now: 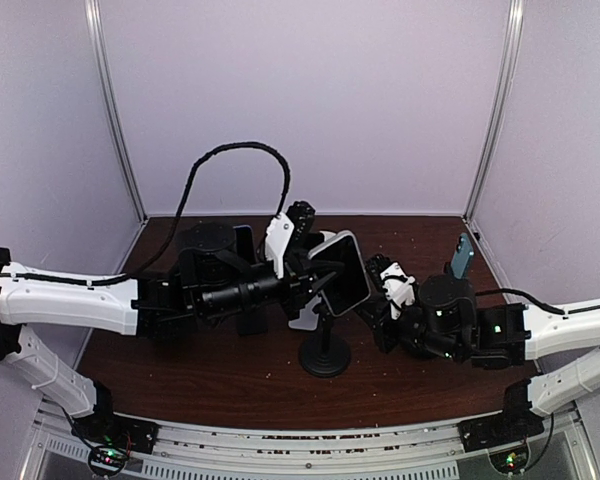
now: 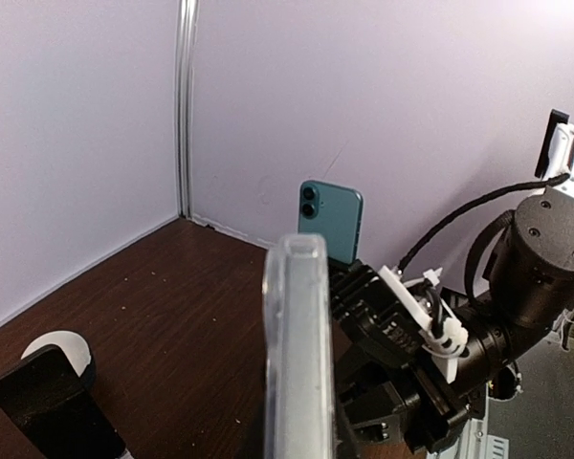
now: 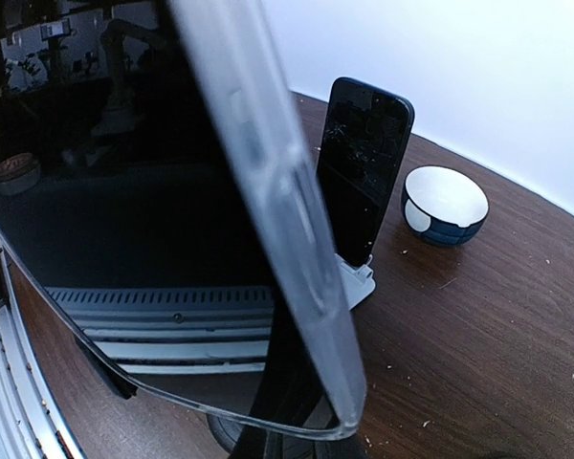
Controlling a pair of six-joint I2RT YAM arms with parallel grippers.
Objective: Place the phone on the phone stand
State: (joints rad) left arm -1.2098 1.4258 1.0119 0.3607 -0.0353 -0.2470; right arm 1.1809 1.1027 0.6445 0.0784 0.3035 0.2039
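The phone (image 1: 342,272), black-screened in a clear case, hangs tilted above the black phone stand (image 1: 325,358), which has a round base. My left gripper (image 1: 315,275) is shut on the phone's left side. The right gripper (image 1: 378,275) is close by its right edge. In the left wrist view the phone's clear edge (image 2: 297,354) rises from the bottom centre and hides my fingers. The phone (image 3: 153,239) fills about the left half of the right wrist view, with the stand's dark stem (image 3: 297,421) just beneath it. Whether the phone touches the stand's holder I cannot tell.
A teal phone (image 1: 463,257) stands upright near the back right wall. A second black phone (image 3: 364,191) leans on a small white stand (image 3: 356,285), with a white and blue bowl (image 3: 445,204) beside it. Pale walls close in the table on three sides.
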